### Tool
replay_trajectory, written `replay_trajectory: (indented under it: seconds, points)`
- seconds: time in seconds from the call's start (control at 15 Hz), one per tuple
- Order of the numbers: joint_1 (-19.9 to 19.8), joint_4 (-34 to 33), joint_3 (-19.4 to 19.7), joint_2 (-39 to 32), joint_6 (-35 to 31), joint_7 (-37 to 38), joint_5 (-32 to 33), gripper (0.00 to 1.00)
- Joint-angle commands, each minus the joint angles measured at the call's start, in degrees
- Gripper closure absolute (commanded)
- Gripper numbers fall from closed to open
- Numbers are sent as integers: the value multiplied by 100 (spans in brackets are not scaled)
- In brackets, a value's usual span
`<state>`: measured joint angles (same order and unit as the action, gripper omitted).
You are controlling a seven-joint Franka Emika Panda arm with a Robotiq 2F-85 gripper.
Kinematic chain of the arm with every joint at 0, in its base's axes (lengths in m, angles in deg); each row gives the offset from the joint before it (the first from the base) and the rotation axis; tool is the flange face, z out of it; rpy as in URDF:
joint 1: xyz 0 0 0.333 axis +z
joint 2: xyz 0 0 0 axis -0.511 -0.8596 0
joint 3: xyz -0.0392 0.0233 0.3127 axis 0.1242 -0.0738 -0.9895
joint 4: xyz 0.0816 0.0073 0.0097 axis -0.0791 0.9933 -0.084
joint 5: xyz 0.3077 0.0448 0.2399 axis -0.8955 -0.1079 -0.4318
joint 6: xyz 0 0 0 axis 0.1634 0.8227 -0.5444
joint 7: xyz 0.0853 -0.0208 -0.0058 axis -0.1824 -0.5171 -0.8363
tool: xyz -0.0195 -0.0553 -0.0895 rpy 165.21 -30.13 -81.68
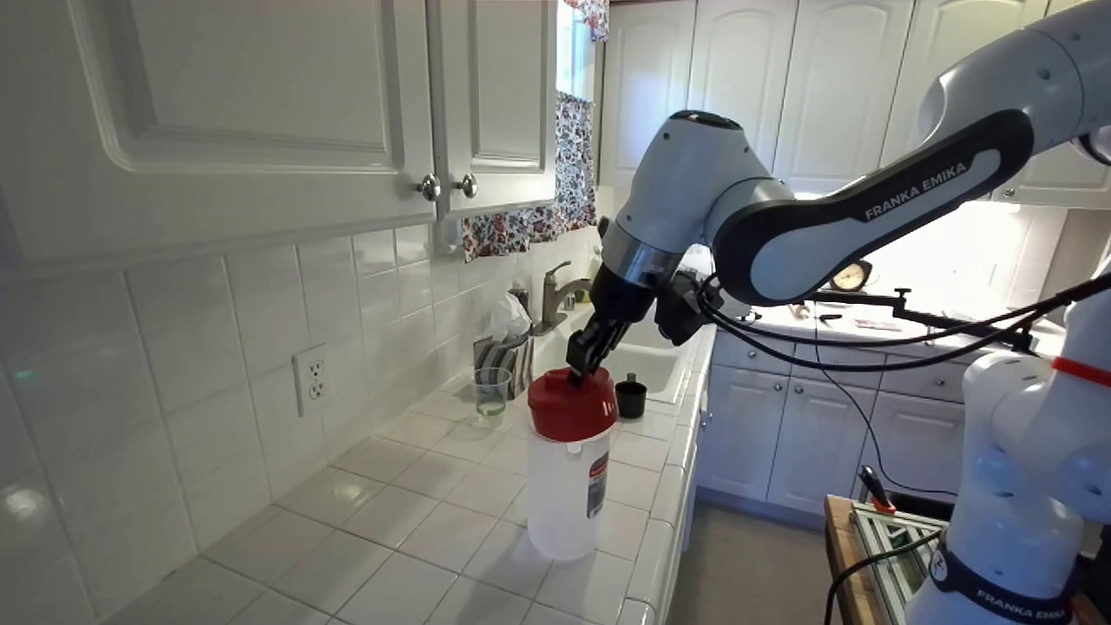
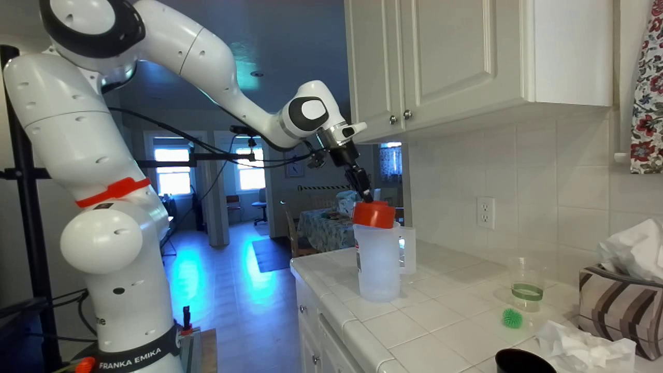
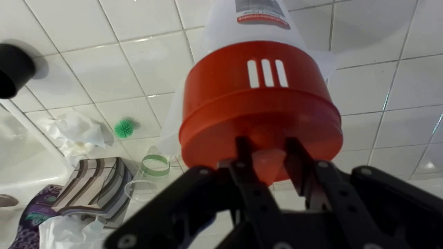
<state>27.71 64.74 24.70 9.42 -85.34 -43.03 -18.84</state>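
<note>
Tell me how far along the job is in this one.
Done: the gripper looks closed on the red lid, and the pitcher stands upright. In hand: the lid, at the top of the pitcher with its slotted side exposed. Left: it appears neither seated nor clear, so seating or removing it looks unfinished.

The red lid (image 3: 221, 83) covered the mouth of the pitcher (image 2: 378, 264), its slotted side exposed. The pitcher, frosted and labelled, stood upright on the tiled tabletop (image 1: 425, 529).

Rounded white arm (image 2: 88, 140), FRANKA EMIKA lettering (image 1: 916, 191), red band (image 2: 115, 190), looping black cables (image 1: 851, 367), black gripper (image 3: 268, 148)
</note>
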Motion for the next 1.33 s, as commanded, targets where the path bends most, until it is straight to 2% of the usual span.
replay_trajectory:
  seconds: [0.0, 0.8, 1.27]
  points:
    - [-77, -138, -96, -160, -106, 315, 203, 92]
    - [-139, -101, -167, -131, -253, 921, 867, 92]
    - [-275, -90, -330, -126, -337, 1622, 1737, 92]
